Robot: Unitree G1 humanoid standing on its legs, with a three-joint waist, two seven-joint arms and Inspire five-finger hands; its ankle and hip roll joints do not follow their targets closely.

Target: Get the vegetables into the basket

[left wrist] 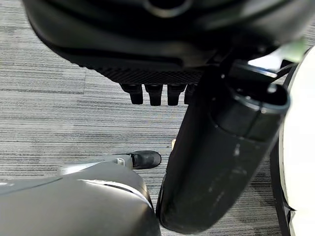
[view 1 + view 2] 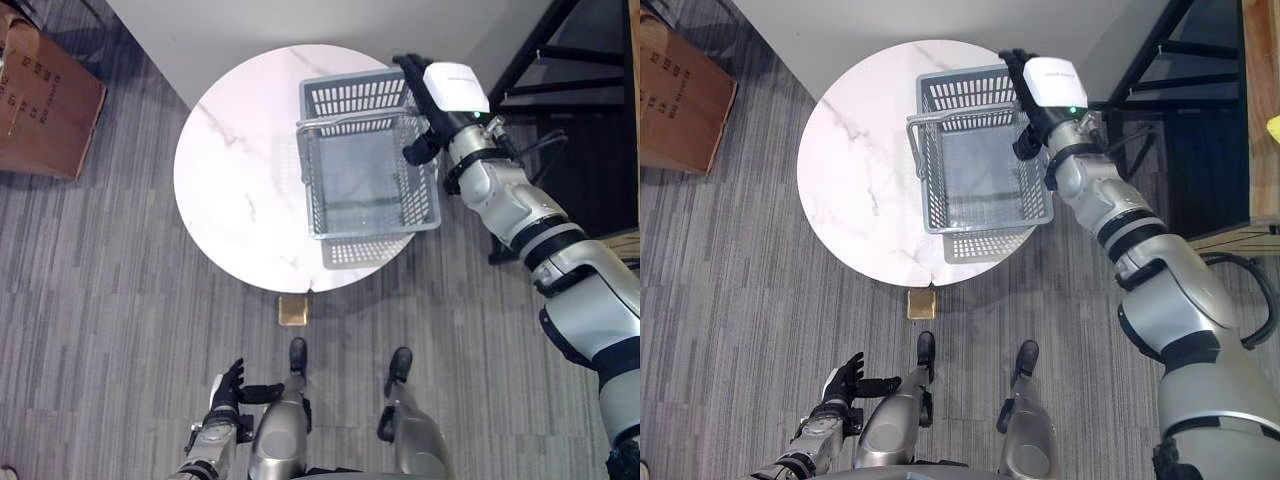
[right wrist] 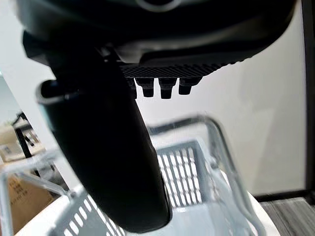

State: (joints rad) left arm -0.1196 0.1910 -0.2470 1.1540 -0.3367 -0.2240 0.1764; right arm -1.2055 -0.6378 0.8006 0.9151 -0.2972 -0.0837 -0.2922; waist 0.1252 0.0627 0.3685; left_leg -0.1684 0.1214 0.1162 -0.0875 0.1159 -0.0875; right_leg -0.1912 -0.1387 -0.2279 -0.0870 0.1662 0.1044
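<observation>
**Straight fingers at the basket's far corner**

Fingers [image 2: 412, 72] straight on the right hand [image 2: 432, 105], and there they are, laid over the far right corner of the basket's rim, with nothing clasped. From its own wrist camera the fingertips point out in a relaxed row, the thumb hanging loose above the basket's slatted wall.

The round white table [image 2: 235, 170] carries the grey basket [image 2: 365, 165] on its right half, the right side reaching the table edge. Inside, bare grey floor. Its wire handle [image 2: 345, 122] stands raised above the basket, just left of the fingers.

A cardboard box [image 2: 45, 105] sits on the carpet, well left of the table. The left hand [image 2: 230, 385] hangs low by the legs, fingers relaxed, holding nothing. A small tan block [image 2: 293, 309] lies on the floor just under the table's near edge.
</observation>
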